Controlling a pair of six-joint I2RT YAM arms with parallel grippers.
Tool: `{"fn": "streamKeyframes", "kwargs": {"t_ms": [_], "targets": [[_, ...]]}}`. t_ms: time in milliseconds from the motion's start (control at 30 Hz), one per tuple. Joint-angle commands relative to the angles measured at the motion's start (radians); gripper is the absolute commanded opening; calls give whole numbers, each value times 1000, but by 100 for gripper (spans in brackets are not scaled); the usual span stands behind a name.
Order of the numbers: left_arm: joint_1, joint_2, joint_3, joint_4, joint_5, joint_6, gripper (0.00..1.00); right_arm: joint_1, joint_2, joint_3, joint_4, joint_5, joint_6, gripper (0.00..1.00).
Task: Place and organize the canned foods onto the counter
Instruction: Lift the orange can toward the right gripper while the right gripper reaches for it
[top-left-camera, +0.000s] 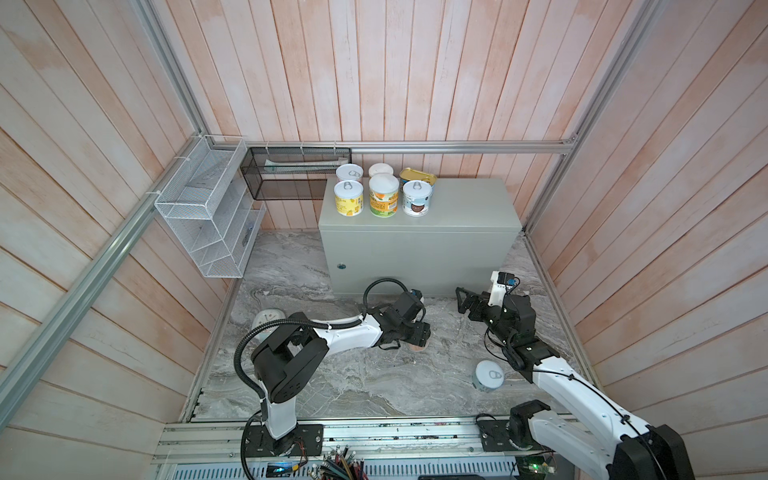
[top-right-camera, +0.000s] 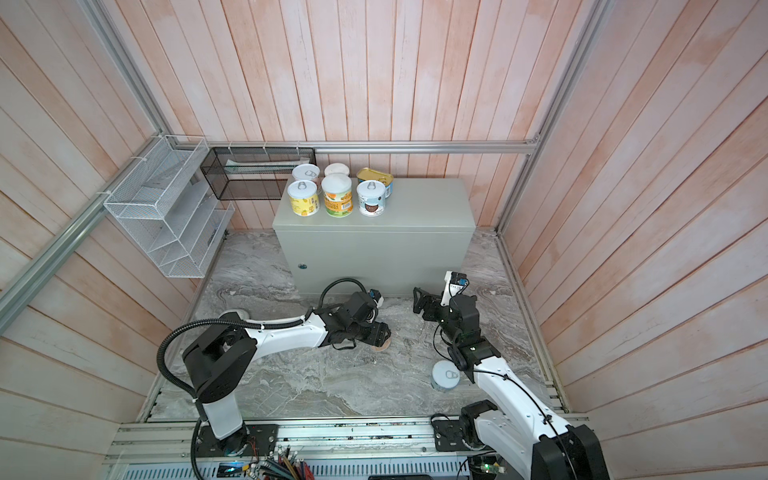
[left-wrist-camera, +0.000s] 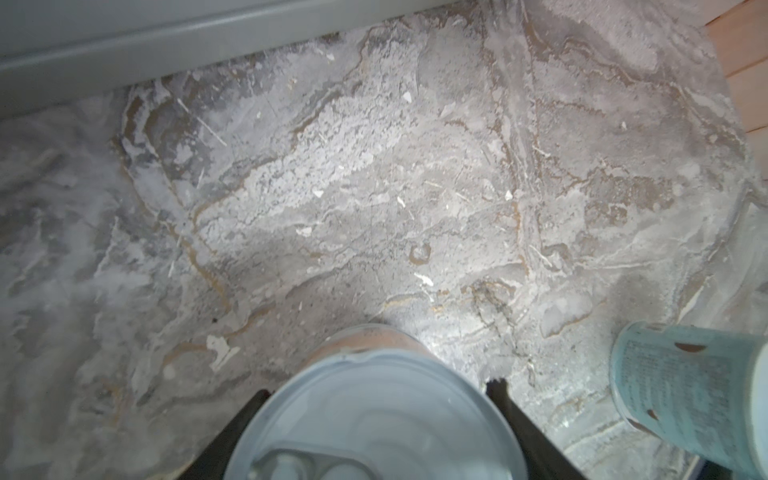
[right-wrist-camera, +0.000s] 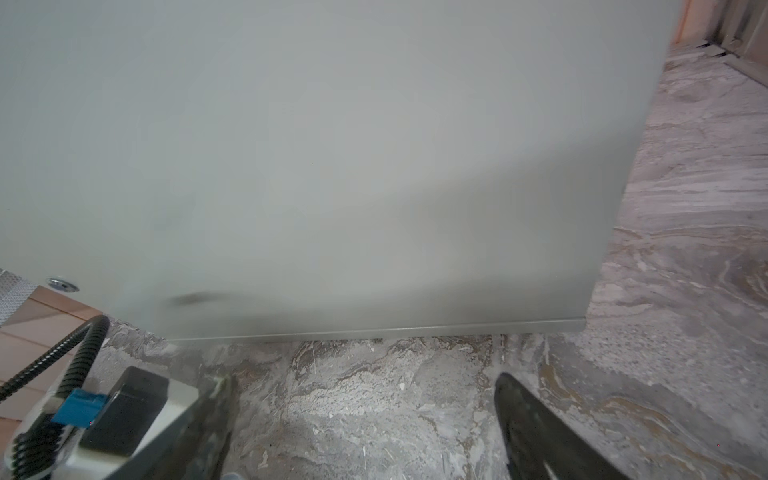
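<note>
1. Grey-green metal box with a flat top and a small round lock on its front, the counter stands at the back of the grey veined marble surface.
2. Six of the canned foods stand in two rows at the left end of the counter's top.
   - In the front row are a yellow-labelled can, an orange-and-green-labelled can and a pale blue can with a dark round picture.
   - Behind them are a white-lidded can with a pull tab, a plain white-topped can and a rounded gold tin.
3. The left claw is low over the marble in front of the counter, about half closed around a pink-sided can with a white pull-tab lid.
   - In the left wrist view its black fingers press on opposite sides of the lid's rim.
   - I cannot tell whether the can's base rests on the marble or is just off it.
4. The right claw is spread wide and holds nothing. It points at the bottom of the counter's front face, over bare marble, and touches neither.
5. A pale blue can with a silver pull-tab lid stands upright on the marble beside the right arm, apart from both claws.
</note>
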Motion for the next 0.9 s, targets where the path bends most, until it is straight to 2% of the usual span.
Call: {"fn": "streamKeyframes", "kwargs": {"t_ms": [0, 133, 400, 600, 700, 867], "targets": [[26, -64, -21, -2, 33, -20, 63, 26, 36, 40, 45, -59, -38, 95], [52, -114, -63, 5, 34, -14, 61, 63, 72, 41, 107, -116, -55, 93], [106, -201, -101, -51, -2, 7, 61, 161, 187, 127, 110, -99, -101, 93], [153, -289, -122, -112, -9, 7, 61, 234, 220, 145, 144, -115, -152, 93], [185, -331, -123, -151, 14, 5, 61, 250, 236, 134, 196, -202, -197, 93], [235, -381, -119, -223, 53, -6, 61, 292, 264, 152, 214, -256, -259, 93]]}}
